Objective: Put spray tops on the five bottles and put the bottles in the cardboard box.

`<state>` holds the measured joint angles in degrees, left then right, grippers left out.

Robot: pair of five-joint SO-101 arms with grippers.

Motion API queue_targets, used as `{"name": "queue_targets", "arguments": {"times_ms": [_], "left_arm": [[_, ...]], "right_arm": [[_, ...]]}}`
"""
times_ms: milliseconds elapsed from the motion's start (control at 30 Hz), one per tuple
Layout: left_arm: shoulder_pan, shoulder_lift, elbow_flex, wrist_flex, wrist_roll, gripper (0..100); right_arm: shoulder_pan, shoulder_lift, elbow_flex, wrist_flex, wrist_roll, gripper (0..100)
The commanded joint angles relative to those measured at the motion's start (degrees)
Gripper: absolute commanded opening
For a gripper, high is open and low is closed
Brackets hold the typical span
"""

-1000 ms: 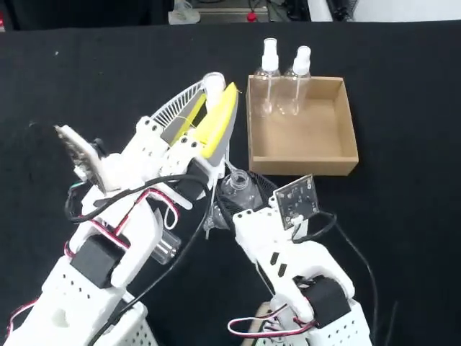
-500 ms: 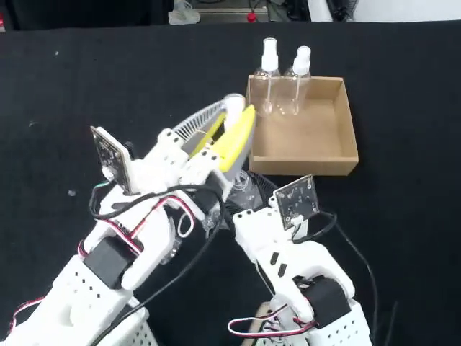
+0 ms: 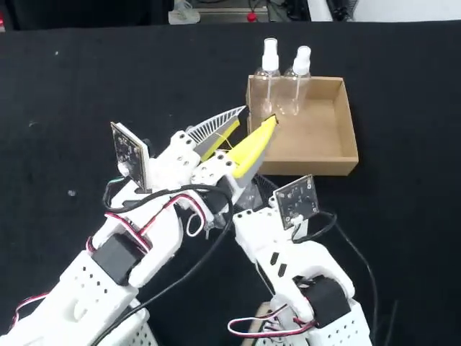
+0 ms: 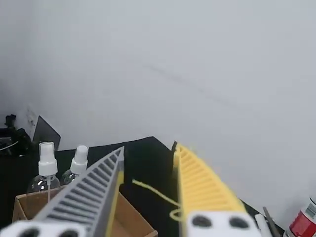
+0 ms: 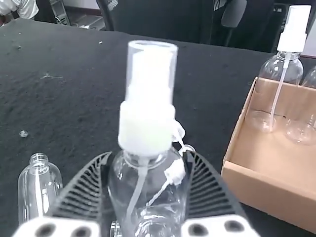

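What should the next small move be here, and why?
Probably the right gripper should carry its bottle toward the cardboard box. The bottle already wears a spray top, the left gripper is open and empty, and the box has bare floor in front of the two capped bottles at its far wall.

The left arm (image 3: 137,245) reaches from its base at the near left diagonally forward and to the right, raised and crossing over the front of the right arm (image 3: 288,252). The left hand (image 3: 257,117) is spread, its grey finger (image 4: 84,197) and yellow finger (image 4: 202,190) apart with nothing between them. The right arm is folded short and low; the right hand (image 5: 148,157) has its black fingers (image 5: 79,197) closed on a bottle (image 5: 148,192).
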<state>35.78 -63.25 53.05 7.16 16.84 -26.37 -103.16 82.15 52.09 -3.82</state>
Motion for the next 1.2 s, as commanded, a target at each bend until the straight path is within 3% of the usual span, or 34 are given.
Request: {"name": "queue_targets", "arguments": {"times_ms": [0,167,300,533,667,867,1167], "left_arm": [[-2.24,-0.35,-1.27,-1.23,0.09,16],[-6.55,-0.44,-1.36,-1.41,0.44,16],[-6.99,-0.44,-0.75,-0.97,0.09,16],[-7.16,-0.44,2.95,-0.88,0.0,16],[-12.88,-2.9,3.47,4.31,-1.76,16],[-16.66,-12.22,9.8,10.29,-2.02,16],[-16.66,-24.62,30.37,-0.26,-2.29,16]], "right_arm": [[-0.62,-5.85,-0.48,-1.67,-0.18,1.2],[0.26,-5.85,-0.48,-1.67,-0.18,1.2],[4.84,-5.85,-0.84,-1.76,-0.18,1.5],[5.54,-5.85,-0.84,-1.93,-0.18,1.4],[6.59,-5.76,-1.1,-3.25,-0.18,1.2],[16.44,-5.58,-3.91,-3.52,-0.26,1.1],[31.74,-5.32,-1.71,-19.25,-0.26,1.1]]}}
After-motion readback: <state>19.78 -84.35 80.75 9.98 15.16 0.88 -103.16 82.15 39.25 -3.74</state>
